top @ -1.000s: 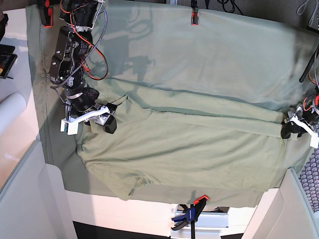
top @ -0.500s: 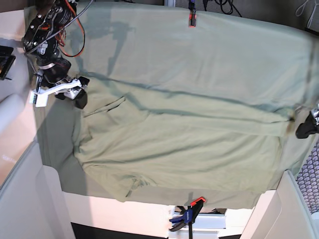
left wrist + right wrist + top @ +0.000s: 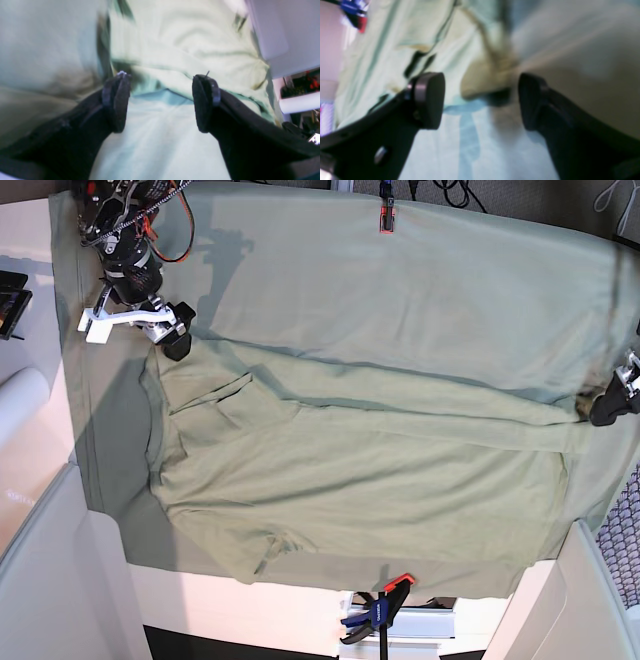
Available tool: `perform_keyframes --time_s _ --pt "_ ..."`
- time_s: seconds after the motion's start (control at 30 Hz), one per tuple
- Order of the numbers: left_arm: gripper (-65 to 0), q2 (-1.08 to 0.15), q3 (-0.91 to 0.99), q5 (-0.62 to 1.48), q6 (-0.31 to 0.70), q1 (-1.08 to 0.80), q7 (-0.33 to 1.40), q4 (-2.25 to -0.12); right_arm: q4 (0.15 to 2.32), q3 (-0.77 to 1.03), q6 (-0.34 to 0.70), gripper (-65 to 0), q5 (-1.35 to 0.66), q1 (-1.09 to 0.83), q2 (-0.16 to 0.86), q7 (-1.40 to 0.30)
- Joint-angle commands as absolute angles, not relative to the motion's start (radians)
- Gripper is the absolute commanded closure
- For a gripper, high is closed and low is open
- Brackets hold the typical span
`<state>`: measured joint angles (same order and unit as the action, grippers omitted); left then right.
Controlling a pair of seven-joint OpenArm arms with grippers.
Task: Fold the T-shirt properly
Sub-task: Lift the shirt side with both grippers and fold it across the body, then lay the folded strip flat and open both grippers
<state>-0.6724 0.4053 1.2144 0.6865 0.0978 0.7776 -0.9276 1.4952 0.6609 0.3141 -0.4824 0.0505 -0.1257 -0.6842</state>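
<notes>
Sage-green cloth: the T-shirt (image 3: pixel 360 470) lies flat on the grey-green tablecloth (image 3: pixel 420 290) that covers the bench, folded lengthwise with a crease running from one pincer toward the other.
Right pincer (image 3: pixel 170 330): spread wide, nothing between its pads; it sits just beyond the shirt's upper corner on the sleeve side, with the shirt body stretching away from it toward the left pincer.
Right wrist view: the two dark pads (image 3: pixel 430 100) stand well apart over blurred cloth; a bunched tan-green fold of the T-shirt (image 3: pixel 485 77) lies just ahead of the gap, whether touching I cannot tell.
Left pincer (image 3: pixel 610 408): at the far edge of the base view, spread as well; the folded end of the shirt lies just beside it.
Left wrist view: the pads (image 3: pixel 117 100) are parted, empty, with a rumpled shirt edge (image 3: pixel 190 50) ahead of the tips and smooth pale cloth beneath.
Clamps: an orange one (image 3: pixel 384 218) grips the tablecloth's far edge, a blue and orange one (image 3: pixel 378 610) the near edge, both well away from either pincer.
</notes>
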Motion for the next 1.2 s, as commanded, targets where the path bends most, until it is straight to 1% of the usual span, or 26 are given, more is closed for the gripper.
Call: perform_keyframes --time_s 0.0,0.17,0.27,0.3,0.4,0.5,0.63,0.73,0.87,0.97,1.17 --pt "-42.6 -0.695 0.416 1.216 0.698 0.113 0.744 -0.942 1.499 0.657 0.318 -44.7 -0.49 0.071 -0.119 -0.673" --pt "-42.6 -0.688 0.416 1.126 0.698 0.115 0.676 -0.939 1.461 0.623 0.319 -44.7 -0.486 0.106 -0.12 -0.67" --pt "-42.6 -0.657 0.415 1.083 0.698 0.12 0.651 -0.939 1.46 0.595 0.318 -44.7 -0.485 0.113 -0.12 -0.67" --pt "-42.6 -0.644 0.415 1.047 0.679 0.121 0.628 -0.939 1.46 0.587 0.318 -44.7 -0.476 0.113 -0.12 -0.67" --pt "-42.6 -0.601 0.415 0.928 0.563 0.138 0.574 -0.938 1.46 0.569 0.319 -44.7 -0.451 0.113 -0.119 -0.67" --pt "-42.6 -0.567 0.412 0.864 0.499 0.169 0.566 -0.935 1.46 0.567 0.318 -44.7 -0.453 0.11 -0.119 -0.672" --pt "-42.6 -0.545 0.412 0.738 0.339 0.204 0.527 -0.934 1.46 0.567 0.319 -44.7 -0.452 0.107 -0.119 -0.683" --pt "-42.6 -0.531 0.401 0.743 0.339 0.221 0.549 -0.934 1.46 0.567 0.318 -44.7 -0.453 0.107 -0.12 -0.685" --pt "-42.6 -0.509 0.32 0.743 0.341 0.221 0.55 -0.934 1.46 0.567 0.318 -44.7 -0.452 0.108 -0.119 -0.685" --pt "-42.6 -0.484 0.268 0.743 0.372 0.228 0.55 -0.934 1.46 0.567 0.318 -44.7 -0.452 0.107 -0.119 -0.685" --pt "-42.5 -0.463 0.255 0.743 0.386 0.238 0.55 -0.934 1.46 0.567 0.319 -44.6 -0.453 0.108 -0.12 -0.681"
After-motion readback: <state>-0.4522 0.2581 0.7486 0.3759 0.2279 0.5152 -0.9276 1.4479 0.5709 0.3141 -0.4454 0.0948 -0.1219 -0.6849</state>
